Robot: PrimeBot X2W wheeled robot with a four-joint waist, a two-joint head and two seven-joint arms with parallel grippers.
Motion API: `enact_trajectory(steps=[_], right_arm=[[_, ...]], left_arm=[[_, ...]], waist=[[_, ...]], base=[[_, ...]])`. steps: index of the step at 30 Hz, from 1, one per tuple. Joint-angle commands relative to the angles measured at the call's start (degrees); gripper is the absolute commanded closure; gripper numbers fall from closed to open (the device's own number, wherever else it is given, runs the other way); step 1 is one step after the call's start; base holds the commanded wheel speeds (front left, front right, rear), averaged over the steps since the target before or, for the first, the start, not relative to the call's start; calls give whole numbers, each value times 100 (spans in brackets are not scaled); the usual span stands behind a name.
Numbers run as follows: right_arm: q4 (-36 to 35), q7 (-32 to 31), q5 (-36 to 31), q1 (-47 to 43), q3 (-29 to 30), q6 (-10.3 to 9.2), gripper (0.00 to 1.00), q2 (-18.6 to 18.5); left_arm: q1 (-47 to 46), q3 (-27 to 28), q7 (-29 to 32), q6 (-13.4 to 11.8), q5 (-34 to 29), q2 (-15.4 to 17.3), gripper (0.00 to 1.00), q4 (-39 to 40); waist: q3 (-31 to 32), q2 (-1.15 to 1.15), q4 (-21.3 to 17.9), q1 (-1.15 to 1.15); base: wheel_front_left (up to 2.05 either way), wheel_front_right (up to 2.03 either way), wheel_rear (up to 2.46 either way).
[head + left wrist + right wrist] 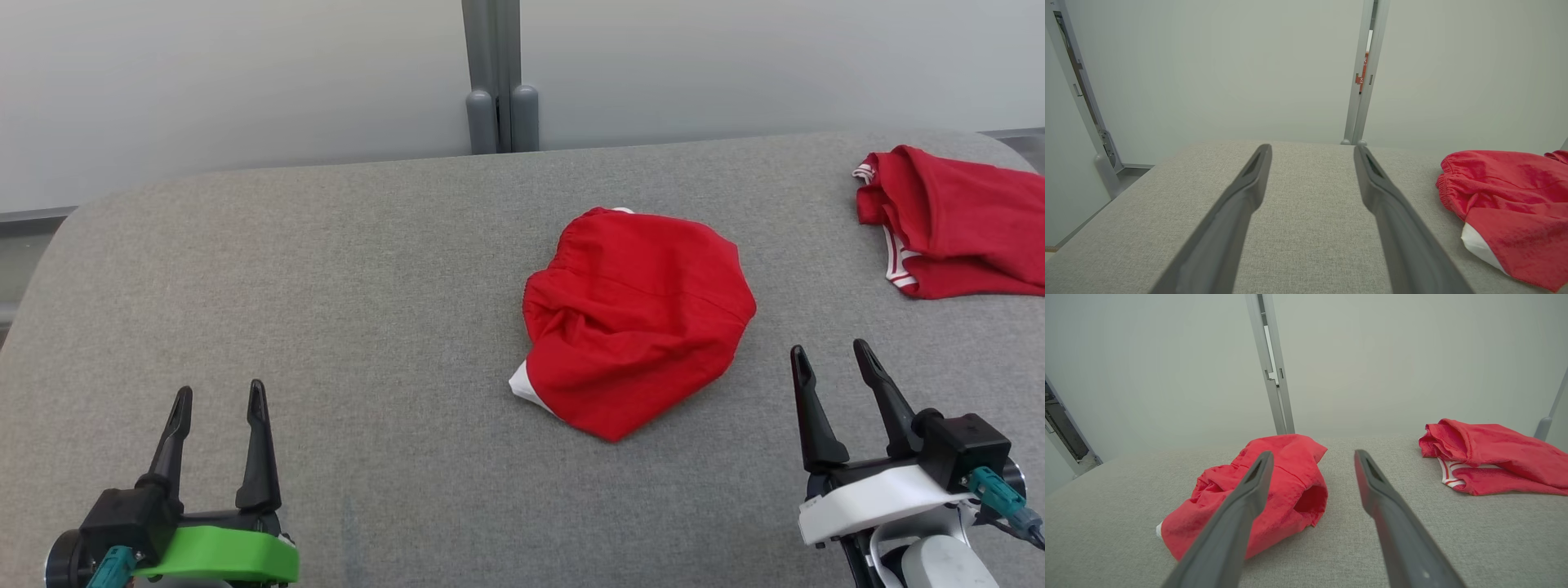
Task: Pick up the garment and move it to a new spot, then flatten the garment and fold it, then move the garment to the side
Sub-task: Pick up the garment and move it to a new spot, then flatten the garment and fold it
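right end effector (pixel 829 347) near crumpled garment (pixel 637 318), white underside (pixel 523 384) mostly hidden

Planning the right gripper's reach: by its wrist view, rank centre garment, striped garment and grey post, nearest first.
1. Centre garment, close, on the left.
2. Striped garment, farther, on the right.
3. Grey post, farthest back, middle.
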State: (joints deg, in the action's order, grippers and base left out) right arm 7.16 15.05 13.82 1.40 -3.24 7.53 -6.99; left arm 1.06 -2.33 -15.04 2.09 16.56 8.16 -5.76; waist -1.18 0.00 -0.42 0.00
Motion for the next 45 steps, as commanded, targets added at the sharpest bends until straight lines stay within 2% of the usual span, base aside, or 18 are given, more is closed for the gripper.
enact_trajectory(steps=[1,14,45], right_arm=[[-27,16,-36,-75,-12,-9,0,-10],[-60,16,-28,-143,-71,-9,0,31],[51,16,11,-50,-105,-9,0,23]], left_arm=[[37,50,-14,52,-123,-26,0,-16],[-6,339,-13,325,-456,-283,0,-98],[-128,591,-14,473,-757,-489,0,-244]], waist=[[0,0,5,0],[0,0,35,0],[-89,0,33,0]], base=[[0,0,0],[0,0,0],[0,0,0]])
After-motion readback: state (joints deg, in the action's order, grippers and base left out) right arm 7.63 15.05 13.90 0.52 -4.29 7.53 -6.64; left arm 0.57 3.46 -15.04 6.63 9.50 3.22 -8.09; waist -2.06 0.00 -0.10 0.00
